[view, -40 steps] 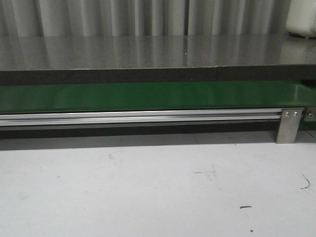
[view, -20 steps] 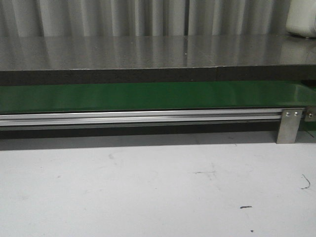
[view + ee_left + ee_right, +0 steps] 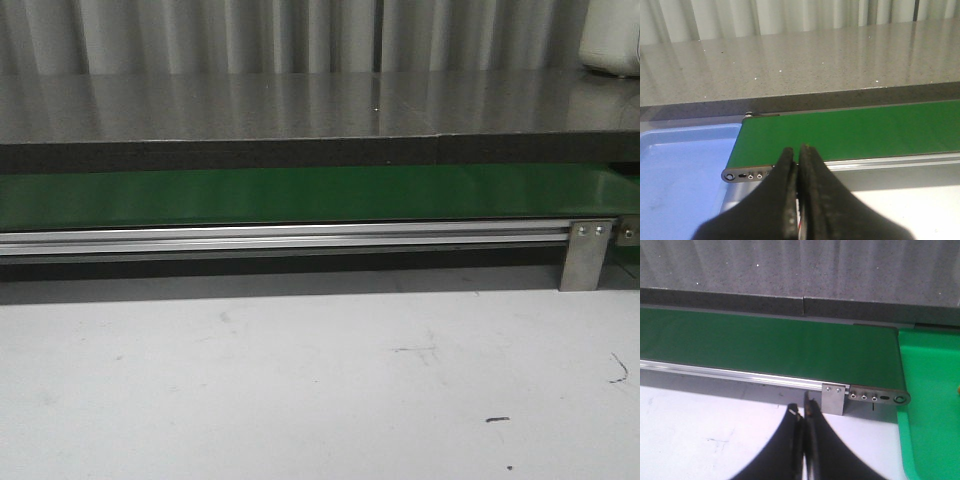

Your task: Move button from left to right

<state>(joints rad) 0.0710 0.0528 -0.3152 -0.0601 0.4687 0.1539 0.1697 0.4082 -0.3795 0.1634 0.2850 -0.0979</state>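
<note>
The button is out of view in all three views. The green belt (image 3: 300, 195) runs bare across the front view; its left end (image 3: 840, 132) and right end (image 3: 790, 347) show in the wrist views with nothing on them. My left gripper (image 3: 798, 150) hangs in front of the belt's left end, shut with nothing between its black fingers. My right gripper (image 3: 803, 407) hovers over the white table near the belt's right end, also shut and empty. Neither gripper appears in the front view.
A blue tray (image 3: 680, 170) sits off the belt's left end. A green bin (image 3: 930, 410) sits off the right end, with a tiny yellow speck (image 3: 958, 388) at the frame edge, too small to identify. A grey counter (image 3: 300, 105) rises behind the belt. A metal bracket (image 3: 586, 255) holds the rail.
</note>
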